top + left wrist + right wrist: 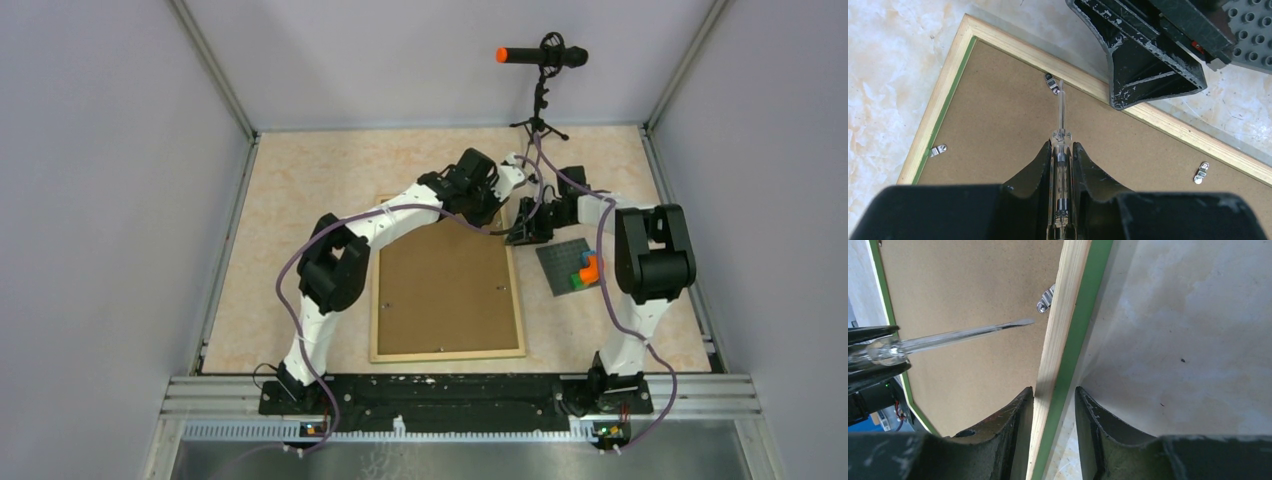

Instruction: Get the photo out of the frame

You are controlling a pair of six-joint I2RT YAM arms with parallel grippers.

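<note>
The frame lies face down on the table, brown fibreboard back up, light wood edge around it. The photo is hidden under the back board. My left gripper is shut on a clear-handled screwdriver, whose blade tip rests at a metal clip by the frame's far right edge. My right gripper stands open astride that edge: the inner finger lies against the wood and a gap remains on the green side. In the right wrist view the screwdriver points at the clip.
A grey baseplate with coloured bricks lies just right of the frame, beside the right arm. A microphone stand rises at the back. More clips sit on the back board. Walls enclose three sides.
</note>
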